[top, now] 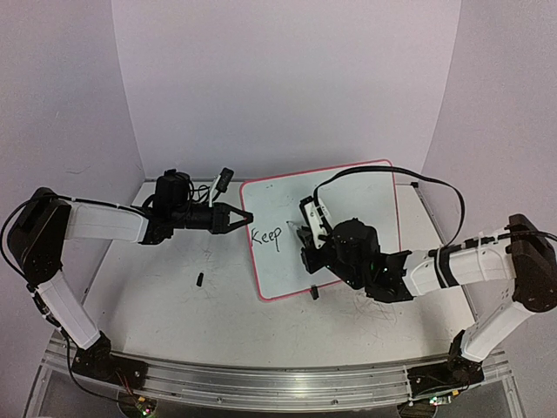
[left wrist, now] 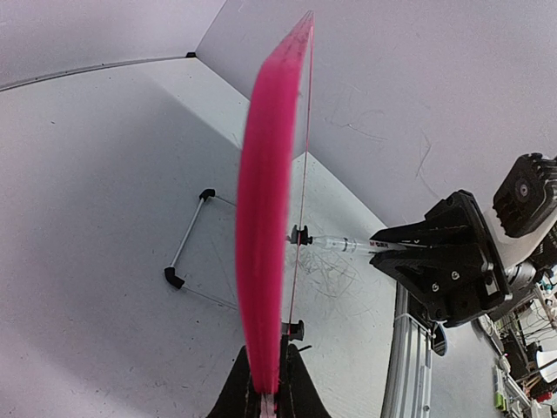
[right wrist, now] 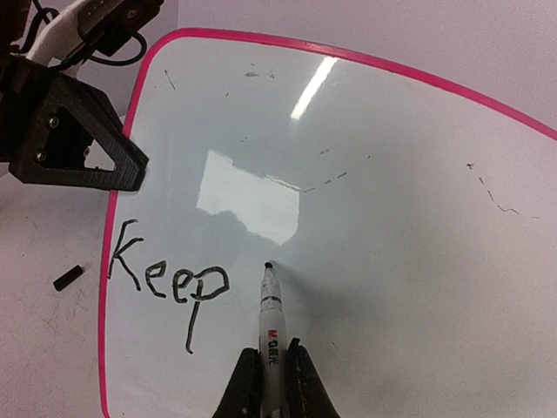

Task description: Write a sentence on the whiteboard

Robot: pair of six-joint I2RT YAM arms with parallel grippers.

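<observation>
From above, I see the flat white whiteboard (top: 348,209), with rounded corners and a thin pink rim, on the scuffed bench (top: 157,305). The sentence (top: 266,236) reads only "Keep".

Left wrist: my left claw (left wrist: 265,394) is clamped on the glossy rim, seen edge-on.

Right wrist: my right claw (right wrist: 271,383) pinches a slim marker (right wrist: 271,322), its black tip at the board just right of the letters.

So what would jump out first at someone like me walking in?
The whiteboard with its pink rim, in the middle of the table, with the sentence begun near its left edge: just "Keep" in black. The right tool holds a marker with its tip at the board just after that word, while the left tool pinches the board's left edge.
</observation>
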